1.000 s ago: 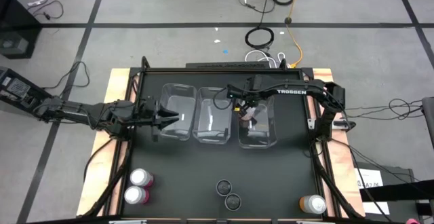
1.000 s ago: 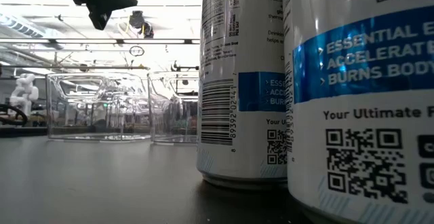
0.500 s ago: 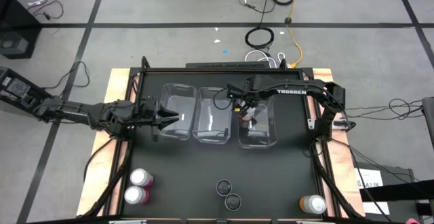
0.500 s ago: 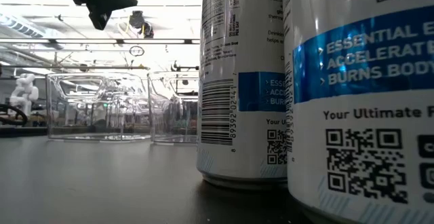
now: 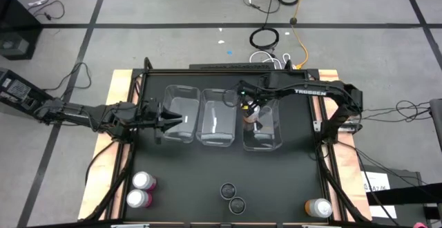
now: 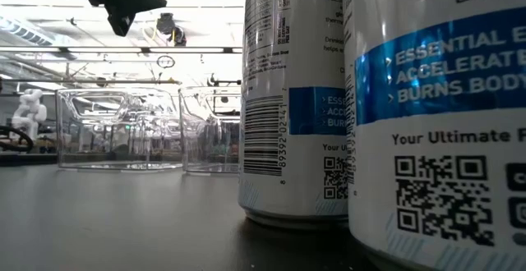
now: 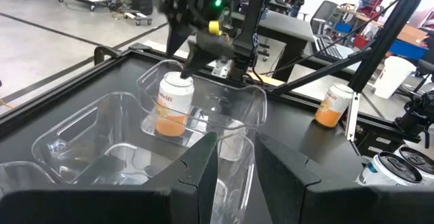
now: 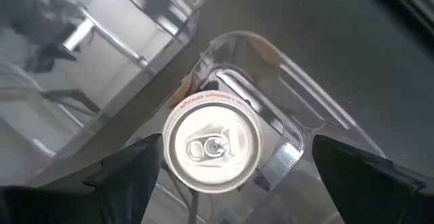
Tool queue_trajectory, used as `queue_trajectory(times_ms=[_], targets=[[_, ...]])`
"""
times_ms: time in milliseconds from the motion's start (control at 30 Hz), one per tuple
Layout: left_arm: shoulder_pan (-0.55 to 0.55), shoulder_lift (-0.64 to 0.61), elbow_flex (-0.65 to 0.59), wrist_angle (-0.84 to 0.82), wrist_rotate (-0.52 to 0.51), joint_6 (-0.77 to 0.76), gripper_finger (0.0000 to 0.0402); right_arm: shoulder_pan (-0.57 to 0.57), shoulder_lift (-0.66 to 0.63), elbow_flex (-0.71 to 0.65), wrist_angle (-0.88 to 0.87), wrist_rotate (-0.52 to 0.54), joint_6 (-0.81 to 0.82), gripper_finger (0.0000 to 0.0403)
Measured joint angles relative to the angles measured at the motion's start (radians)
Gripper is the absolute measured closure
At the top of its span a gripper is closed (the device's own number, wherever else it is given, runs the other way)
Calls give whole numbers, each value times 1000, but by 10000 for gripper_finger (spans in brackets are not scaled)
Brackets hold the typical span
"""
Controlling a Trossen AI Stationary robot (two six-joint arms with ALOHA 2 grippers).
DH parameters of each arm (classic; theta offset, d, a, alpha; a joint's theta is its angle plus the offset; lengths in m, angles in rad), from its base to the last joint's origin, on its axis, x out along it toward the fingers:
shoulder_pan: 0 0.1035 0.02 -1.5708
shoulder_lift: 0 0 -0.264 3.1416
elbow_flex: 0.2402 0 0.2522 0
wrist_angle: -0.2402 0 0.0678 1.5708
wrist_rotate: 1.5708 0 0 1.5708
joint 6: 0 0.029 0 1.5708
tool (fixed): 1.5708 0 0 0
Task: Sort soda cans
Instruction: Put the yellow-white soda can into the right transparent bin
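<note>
An orange soda can (image 8: 213, 148) stands upright on the floor of the right clear bin (image 5: 262, 137); it also shows in the left wrist view (image 7: 173, 105). My right gripper (image 5: 254, 109) hangs open above this can, pointing steeply down, one finger on either side and clear of it. My left gripper (image 5: 171, 121) waits over the left bin's (image 5: 181, 110) left edge, nearly level, with a narrow gap between its fingers and nothing in it. Two pink cans (image 5: 141, 189), two dark-topped cans (image 5: 233, 197) and another orange can (image 5: 319, 207) stand along the near edge.
A middle clear bin (image 5: 215, 121) sits between the other two, and all three form a row across the mat's centre. The two dark-topped cans (image 6: 370, 98) fill the low view's right side. Wooden rails and a metal frame (image 5: 324, 152) border the black mat.
My right gripper has risen straight away from the orange can in the right bin, staying open. The can has stayed upright where it stood. The left arm has kept still.
</note>
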Motion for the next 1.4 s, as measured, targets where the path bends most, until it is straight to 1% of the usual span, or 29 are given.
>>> queue_trajectory(times_ms=[233, 300, 433, 567, 800, 867, 1067, 1200, 1300, 1400], targets=[[0, 0, 0, 0, 0, 0, 293, 19, -112, 0, -1, 5, 50, 32], [0, 0, 0, 0, 0, 0, 293, 44, -146, 0, -1, 29, 58, 32], [0, 0, 0, 0, 0, 0, 293, 119, -209, 0, -10, 137, 126, 32], [0, 0, 0, 0, 0, 0, 293, 212, -262, 0, -61, 249, 229, 32], [0, 0, 0, 0, 0, 0, 293, 411, -296, -5, -203, 428, 458, 32], [0, 0, 0, 0, 0, 0, 293, 465, -296, -15, -215, 456, 517, 32], [0, 0, 0, 0, 0, 0, 293, 603, -295, -44, -193, 412, 627, 32], [0, 0, 0, 0, 0, 0, 293, 706, -295, -44, -167, 377, 637, 32], [0, 0, 0, 0, 0, 0, 293, 781, -295, -44, -155, 317, 670, 32], [0, 0, 0, 0, 0, 0, 293, 844, -295, -44, -157, 217, 729, 32]])
